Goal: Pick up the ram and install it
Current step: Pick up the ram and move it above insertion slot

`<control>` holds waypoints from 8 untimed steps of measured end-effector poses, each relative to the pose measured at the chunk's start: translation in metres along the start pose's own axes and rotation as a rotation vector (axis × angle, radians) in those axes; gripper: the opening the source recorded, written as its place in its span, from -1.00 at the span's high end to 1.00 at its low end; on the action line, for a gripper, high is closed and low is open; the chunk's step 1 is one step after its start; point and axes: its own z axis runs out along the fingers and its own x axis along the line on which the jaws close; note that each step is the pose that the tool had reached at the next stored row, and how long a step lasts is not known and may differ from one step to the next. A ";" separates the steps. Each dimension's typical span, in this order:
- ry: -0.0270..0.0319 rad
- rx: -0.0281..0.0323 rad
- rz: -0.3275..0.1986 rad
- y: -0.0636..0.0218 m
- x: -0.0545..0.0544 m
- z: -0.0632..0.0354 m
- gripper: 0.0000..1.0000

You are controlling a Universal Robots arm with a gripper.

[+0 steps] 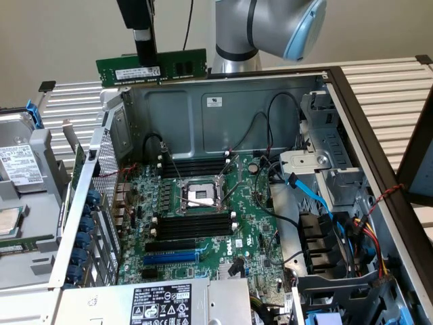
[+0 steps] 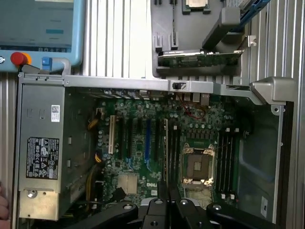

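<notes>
Gripper (image 1: 146, 57), fingers clamped on the ram (image 1: 179, 68), holds it level above the open computer case (image 1: 183, 115) and its motherboard (image 1: 247, 233).

The exterior view looks from above at a slant into the open computer case (image 1: 183, 115), quite near, with the motherboard (image 1: 203, 223) in the middle and the far case wall behind it. The wrist view looks straight down along the gripper (image 2: 167, 193) and the ram (image 2: 165, 152) it holds, from farther off, so almost the whole case fits in. Both views share the motherboard, its CPU socket (image 1: 201, 194) and the power supply (image 1: 159, 302).
</notes>
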 end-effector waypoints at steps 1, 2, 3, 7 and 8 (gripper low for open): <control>0.0000 -0.0001 0.000 -0.0003 -0.002 0.0005 0.76; 0.0001 -0.0002 0.000 -0.0005 -0.005 0.0010 0.76; 0.0001 -0.0002 0.000 -0.0008 -0.007 0.0016 0.76; 0.0001 -0.0009 0.001 -0.0029 -0.015 0.0038 0.76; 0.0001 -0.0011 0.002 -0.0035 -0.017 0.0044 0.76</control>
